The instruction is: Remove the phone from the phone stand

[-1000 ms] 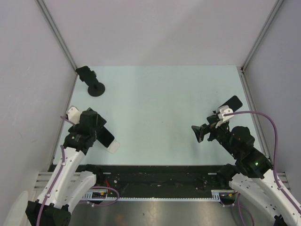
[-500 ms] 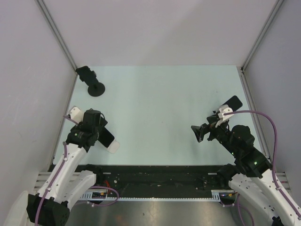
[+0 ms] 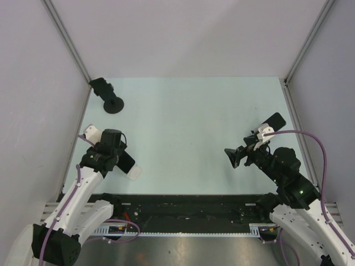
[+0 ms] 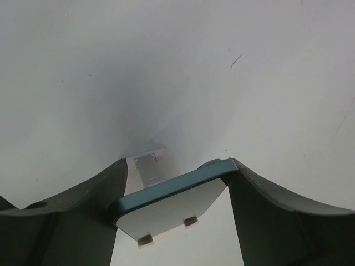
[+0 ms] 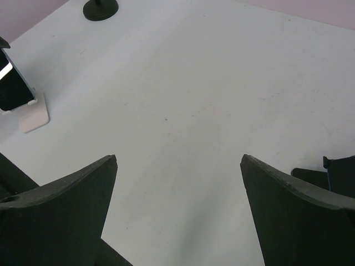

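The phone [image 4: 166,191], dark with a teal edge, leans in a small white phone stand [image 4: 145,166] near the table's front left. Two stand lips hook over its lower edge. My left gripper [image 4: 177,169] is closing on the phone, one finger at each side edge. In the top view the left gripper [image 3: 113,150] covers the phone [image 3: 127,163], with the white stand [image 3: 133,173] just beyond it. The right wrist view shows the phone [image 5: 11,83] on the stand [image 5: 32,117] at far left. My right gripper [image 3: 232,156] is open and empty over bare table [image 5: 178,158].
A black holder with a round base [image 3: 113,104] stands at the back left corner, also seen in the right wrist view [image 5: 100,8]. A flat black object [image 3: 273,121] lies near the right edge behind my right wrist. Grey walls enclose three sides of the table.
My left wrist has shifted slightly to the right and turned a little around the phone. The phone, stand and right arm stay in place.
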`<state>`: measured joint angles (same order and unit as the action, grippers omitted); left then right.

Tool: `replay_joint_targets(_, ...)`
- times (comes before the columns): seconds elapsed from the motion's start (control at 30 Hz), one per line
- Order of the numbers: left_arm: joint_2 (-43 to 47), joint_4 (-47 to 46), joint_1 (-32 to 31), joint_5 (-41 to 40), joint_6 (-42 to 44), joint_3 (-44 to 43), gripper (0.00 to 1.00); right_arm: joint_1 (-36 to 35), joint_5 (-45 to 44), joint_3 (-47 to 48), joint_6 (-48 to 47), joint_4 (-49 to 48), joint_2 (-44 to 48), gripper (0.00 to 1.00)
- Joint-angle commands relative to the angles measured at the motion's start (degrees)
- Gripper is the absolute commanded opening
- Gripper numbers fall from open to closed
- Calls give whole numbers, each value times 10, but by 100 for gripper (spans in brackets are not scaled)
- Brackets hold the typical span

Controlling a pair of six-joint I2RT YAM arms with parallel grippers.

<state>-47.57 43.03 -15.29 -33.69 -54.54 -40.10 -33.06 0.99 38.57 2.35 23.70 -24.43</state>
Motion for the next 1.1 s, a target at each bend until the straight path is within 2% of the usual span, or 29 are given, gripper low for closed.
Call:
replay_joint_targets(0.0,7,1,-5,-23,-9,-25,71,4,9,-1,-4,-23,4,100)
replay_joint_targets(0.17,11,0,-5,-32,13,-34,58,4,9,-1,-7,-23,10,100)
replay_joint_targets(0.5,22,0,-5,-40,44,-43,19,4,23,-1,-10,-22,10,100)
replay_joint_targets(0.87,43,-16,-5,-4,92,-46,5,4,44,-1,-11,-30,12,100)
replay_joint_targets(0.97,44,-26,-5,20,120,-53,4,4,81,-1,-13,-43,20,100)
replay_joint_targets(1.07,39,-36,-5,49,146,-64,3,4,79,-2,-2,-49,16,100)
